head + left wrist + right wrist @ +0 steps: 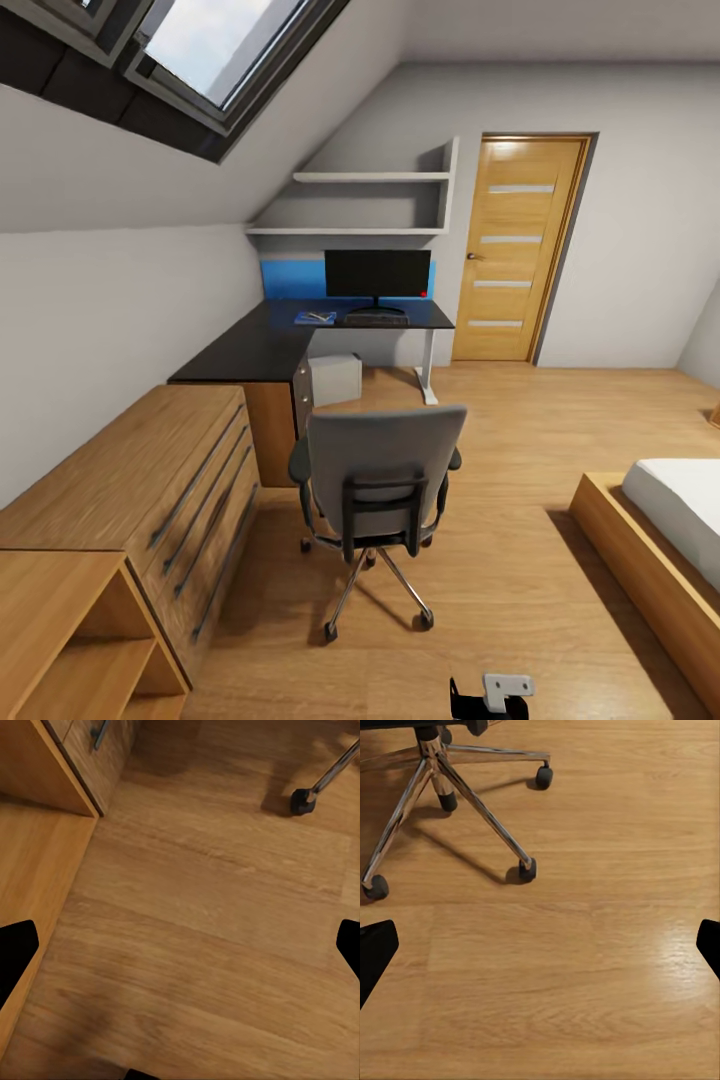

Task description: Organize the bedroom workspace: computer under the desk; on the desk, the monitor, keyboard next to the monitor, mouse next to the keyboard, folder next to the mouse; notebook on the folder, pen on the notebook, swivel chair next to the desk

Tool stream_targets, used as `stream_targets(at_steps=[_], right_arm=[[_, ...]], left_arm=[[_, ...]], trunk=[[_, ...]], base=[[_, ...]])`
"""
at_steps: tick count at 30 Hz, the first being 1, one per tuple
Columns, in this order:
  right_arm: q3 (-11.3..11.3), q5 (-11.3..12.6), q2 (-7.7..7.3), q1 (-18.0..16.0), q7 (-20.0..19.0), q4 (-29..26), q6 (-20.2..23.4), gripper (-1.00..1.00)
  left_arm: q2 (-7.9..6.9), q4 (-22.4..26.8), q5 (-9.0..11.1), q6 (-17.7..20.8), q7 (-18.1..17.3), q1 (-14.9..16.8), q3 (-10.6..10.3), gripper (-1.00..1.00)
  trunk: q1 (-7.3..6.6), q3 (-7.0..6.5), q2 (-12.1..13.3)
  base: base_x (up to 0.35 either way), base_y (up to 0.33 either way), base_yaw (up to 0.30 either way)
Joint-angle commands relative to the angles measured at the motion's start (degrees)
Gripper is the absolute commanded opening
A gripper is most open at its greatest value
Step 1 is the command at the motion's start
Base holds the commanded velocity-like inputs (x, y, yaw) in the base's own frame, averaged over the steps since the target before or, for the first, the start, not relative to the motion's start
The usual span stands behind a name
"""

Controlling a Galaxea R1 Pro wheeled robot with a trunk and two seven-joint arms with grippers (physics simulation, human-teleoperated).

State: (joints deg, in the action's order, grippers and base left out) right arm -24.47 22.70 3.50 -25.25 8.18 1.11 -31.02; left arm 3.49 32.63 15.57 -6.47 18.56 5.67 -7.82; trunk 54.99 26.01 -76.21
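Note:
The black L-shaped desk point(262, 347) stands at the far wall under the sloped ceiling. On it the black monitor point(377, 273) stands upright, with the keyboard point(376, 320) lying in front of its stand. To the keyboard's left lies the blue folder point(314, 318), carrying something small that I cannot make out. The grey computer point(335, 378) sits under the desk. The swivel chair point(380, 478) stands on the floor in front of the desk, its back towards me; its chrome base point(442, 787) is in the right wrist view. My left gripper point(180, 949) and right gripper point(540, 949) hang open over bare floor, holding nothing.
A long wooden dresser point(150, 480) runs along the left wall, its corner point(45, 765) close to my left gripper. A chair caster point(302, 801) is nearby. The bed point(670, 520) is at the right, a wooden door point(520, 250) at the back, wall shelves point(370, 200) above the desk.

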Motion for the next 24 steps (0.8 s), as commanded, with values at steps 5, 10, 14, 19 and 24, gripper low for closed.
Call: stream_targets(at_steps=[5,10,14,19,24], right_arm=[[-0.50,0.24,0.04,-0.06,0.26,0.12,-0.18,1.00],[-0.55,0.23,0.20,-0.02,0.26,0.12,-0.21,1.00],[-0.57,0.20,0.24,0.01,0.26,0.12,-0.31,1.00],[-0.58,0.18,0.20,0.03,0.26,0.12,-0.33,1.00],[-0.58,0.16,0.26,0.03,0.26,0.12,-0.28,1.00]], left_arm=[[-0.06,-0.02,0.60,-0.30,0.43,0.05,-0.44,1.00],[-0.06,-0.02,0.60,-0.30,0.43,0.05,-0.44,1.00],[-0.05,-0.02,0.60,-0.30,0.43,0.05,-0.44,1.00],[-0.01,-0.02,0.60,-0.31,0.43,0.05,-0.44,1.00],[0.00,-0.02,0.62,-0.30,0.43,0.05,-0.44,1.00]], trunk=[[1.10,0.96,-2.05],[2.20,1.86,-4.06],[3.08,2.58,-5.66],[4.18,3.48,-7.67],[5.28,4.37,-9.67]], base=[[-0.001,0.000,0.000],[0.000,0.000,0.000],[0.000,0.000,0.000],[0.000,0.000,0.000],[0.000,0.000,0.000]])
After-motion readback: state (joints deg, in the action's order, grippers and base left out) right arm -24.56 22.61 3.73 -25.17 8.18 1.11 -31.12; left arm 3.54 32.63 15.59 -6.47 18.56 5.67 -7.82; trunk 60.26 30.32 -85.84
